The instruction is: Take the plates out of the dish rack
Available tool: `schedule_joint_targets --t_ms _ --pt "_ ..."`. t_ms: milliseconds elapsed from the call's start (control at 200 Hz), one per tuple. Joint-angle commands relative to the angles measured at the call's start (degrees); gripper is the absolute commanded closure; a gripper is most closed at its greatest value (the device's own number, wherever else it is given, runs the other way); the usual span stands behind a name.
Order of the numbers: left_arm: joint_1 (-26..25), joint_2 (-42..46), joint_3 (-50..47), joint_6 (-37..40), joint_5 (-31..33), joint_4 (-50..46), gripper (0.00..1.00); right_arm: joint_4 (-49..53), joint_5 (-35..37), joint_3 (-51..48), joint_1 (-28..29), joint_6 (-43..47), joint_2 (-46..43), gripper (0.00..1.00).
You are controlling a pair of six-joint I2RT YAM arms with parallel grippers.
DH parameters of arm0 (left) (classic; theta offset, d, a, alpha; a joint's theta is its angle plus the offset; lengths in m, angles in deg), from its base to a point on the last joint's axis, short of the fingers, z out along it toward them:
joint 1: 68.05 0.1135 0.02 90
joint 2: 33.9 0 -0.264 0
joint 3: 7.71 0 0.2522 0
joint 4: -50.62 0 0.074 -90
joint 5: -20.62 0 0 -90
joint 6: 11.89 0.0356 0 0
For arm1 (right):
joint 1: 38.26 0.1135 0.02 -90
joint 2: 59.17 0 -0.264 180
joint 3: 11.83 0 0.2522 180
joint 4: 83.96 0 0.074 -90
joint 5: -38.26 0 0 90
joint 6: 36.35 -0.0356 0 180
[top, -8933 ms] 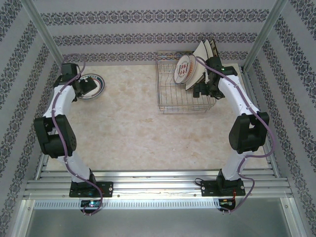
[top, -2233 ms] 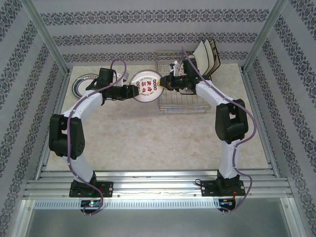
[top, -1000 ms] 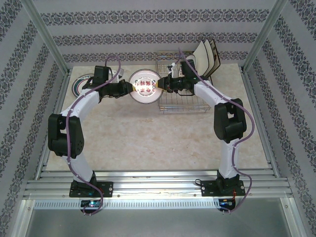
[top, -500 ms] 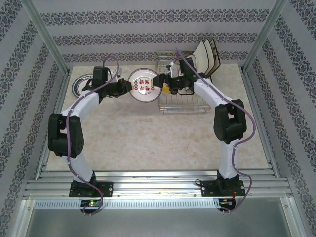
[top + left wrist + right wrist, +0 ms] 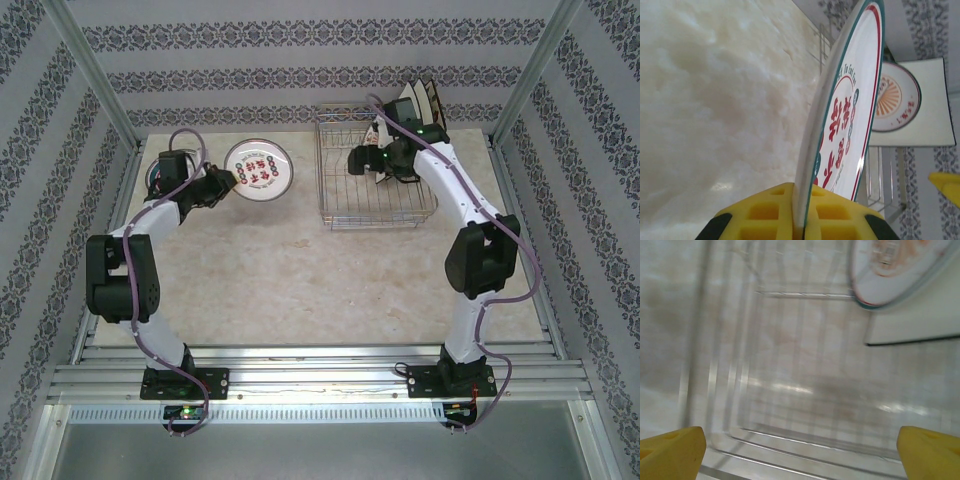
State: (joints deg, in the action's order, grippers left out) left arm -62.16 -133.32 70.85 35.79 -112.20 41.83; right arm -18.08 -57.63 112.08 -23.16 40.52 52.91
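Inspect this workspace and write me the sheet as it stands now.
Surface: pale marbled table, bare in the middle.
Job's things: dish rack holds square plates with an orange-patterned round plate in front of them; a red-lettered round plate is outside the rack.
Clutter: nothing seen.
Grippers: left gripper shut on the red-lettered round plate; right gripper open over the rack.
Cables: purple cables along both arms.
Surroundings: patterned walls, metal frame posts.

Round plate (image 5: 258, 168) left of dish rack (image 5: 380, 222), apart
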Motion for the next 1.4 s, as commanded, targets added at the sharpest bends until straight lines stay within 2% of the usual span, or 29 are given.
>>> schedule_joint_targets --t_ms 0,355,704,894,1394 --pt "3.02 2.74 -0.55 -4.16 -0.01 8.31 1.0 7.39 11.68 -1.33 -1.0 4.2 -3.43 0.02" --pt "11.71 3.2 -4.46 -10.52 6.26 11.53 1.0 6.65 14.09 -10.49 -5.14 5.09 -9.88 0.02" --pt "18.29 2.41 -7.75 -14.1 12.48 14.45 1.0 5.89 12.15 -11.45 -6.74 5.56 -10.14 0.02" --pt "19.82 0.77 -7.3 -12.88 14.51 13.41 1.0 5.89 11.76 -11.55 -6.74 5.69 -9.68 0.02" --pt "19.97 -5.03 -4.38 -10.94 17.23 13.15 1.0 5.71 8.88 -11.01 -5.69 6.14 -8.98 0.02"
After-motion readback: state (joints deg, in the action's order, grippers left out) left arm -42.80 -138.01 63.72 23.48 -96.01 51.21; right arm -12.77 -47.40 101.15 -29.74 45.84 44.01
